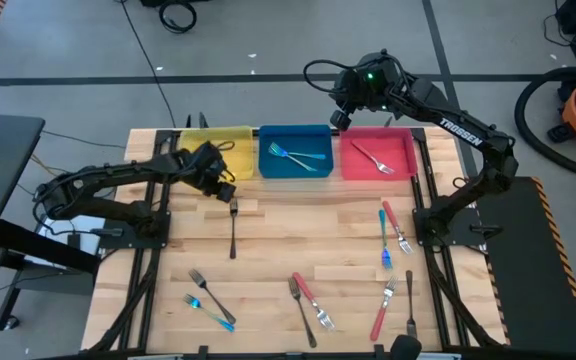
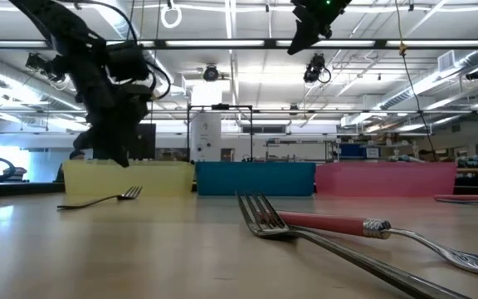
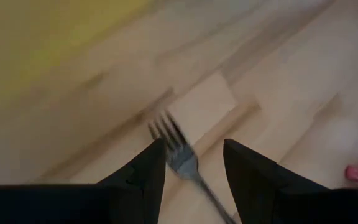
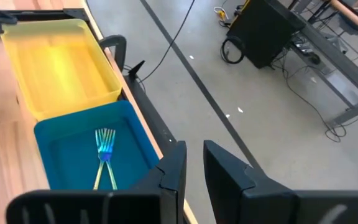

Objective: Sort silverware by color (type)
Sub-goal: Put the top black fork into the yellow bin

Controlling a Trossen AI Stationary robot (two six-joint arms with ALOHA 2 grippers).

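Note:
A dark all-metal fork (image 1: 233, 228) lies flat on the wooden table in front of the yellow bin (image 1: 218, 150). My left gripper (image 1: 228, 190) hovers open just above its tines, which show between the fingers in the left wrist view (image 3: 180, 154). In the low view the gripper (image 2: 121, 158) is clear of the fork (image 2: 98, 200). My right gripper (image 1: 338, 118) is high over the table's far edge, between the blue bin (image 1: 293, 150) and the red bin (image 1: 378, 155). It is empty, its fingers (image 4: 194, 152) a narrow gap apart.
The blue bin holds two blue-handled forks (image 1: 298, 155), the red bin one red-handled fork (image 1: 373, 158). Loose forks lie at the right (image 1: 393, 228), front middle (image 1: 308, 300), front right (image 1: 386, 305) and front left (image 1: 208, 298).

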